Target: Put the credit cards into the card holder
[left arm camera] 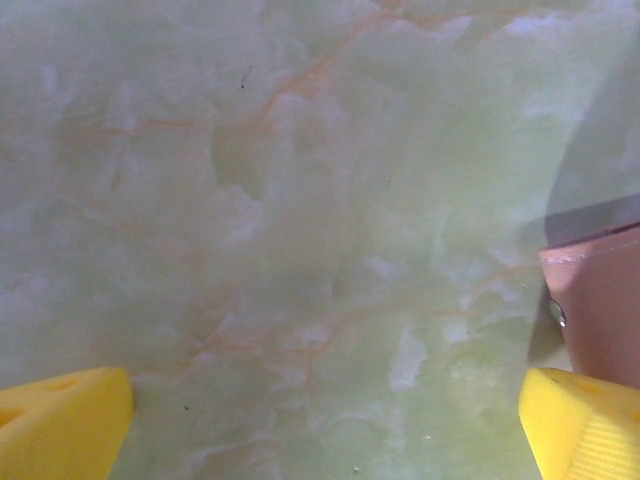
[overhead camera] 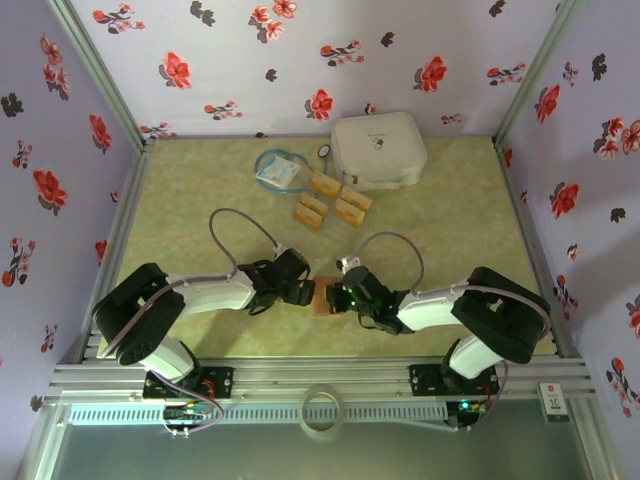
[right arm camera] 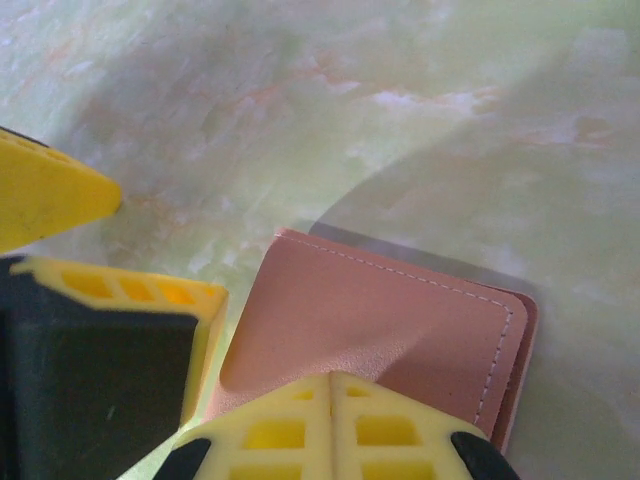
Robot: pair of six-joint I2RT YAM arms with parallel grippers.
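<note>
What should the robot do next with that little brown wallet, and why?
Probably slide the open left end effector sideways onto the free edge of the card holder to help unfold it. The right end effector is holding its closed fingers over the folded holder, and the credit cards lie untouched farther back.

The small reddish-brown folding card holder [overhead camera: 324,296] is lying on the marbled table [overhead camera: 200,200] toward six o'clock, with the golden-tan rectangular credit cards [overhead camera: 337,202] sitting at its twelve, a blue-white packet [overhead camera: 277,172] at their ten and a large white rounded case [overhead camera: 378,150] at their one.
</note>
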